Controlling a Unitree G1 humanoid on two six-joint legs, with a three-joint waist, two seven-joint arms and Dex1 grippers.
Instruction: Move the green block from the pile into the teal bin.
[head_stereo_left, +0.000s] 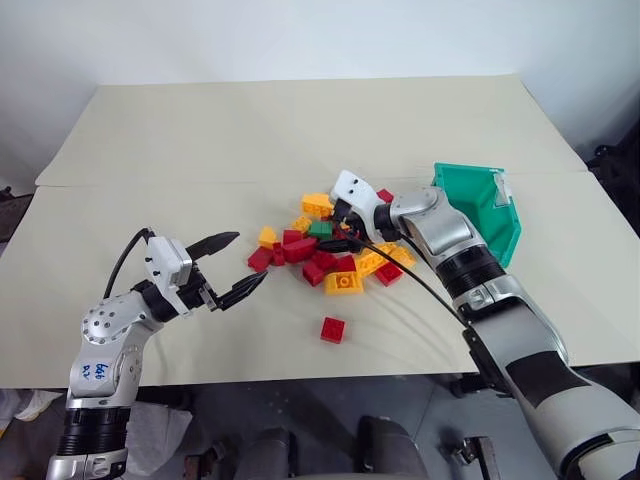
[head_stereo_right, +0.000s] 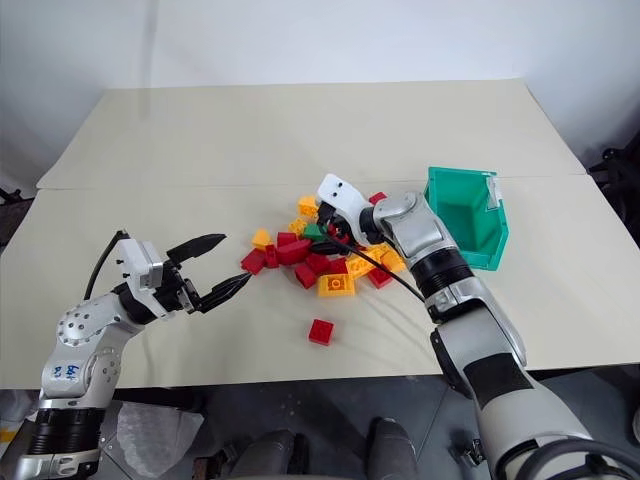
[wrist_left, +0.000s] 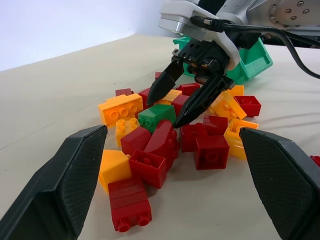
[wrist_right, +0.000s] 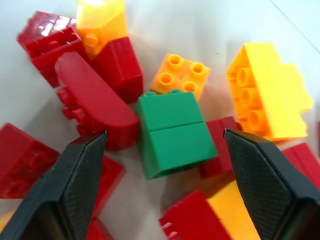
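Note:
The green block (wrist_right: 172, 132) lies on its side near the top of the pile (head_stereo_left: 330, 255) of red and yellow-orange bricks, in the middle of the table. My right gripper (wrist_left: 165, 112) hangs just over it, open, with one black finger (wrist_right: 75, 185) on each side of the block and a gap between each finger and the block. The teal bin (head_stereo_left: 500, 215) stands tilted to the right of the pile, behind my right forearm. My left gripper (head_stereo_left: 248, 258) is open and holds nothing, hovering left of the pile and pointing at it.
One red brick (head_stereo_left: 333, 329) lies apart from the pile, nearer the table's front edge. A curved red piece (wrist_right: 95, 100) and an orange brick (wrist_right: 180, 75) press close against the green block. The beige table (head_stereo_left: 200, 130) stretches wide behind and to the left.

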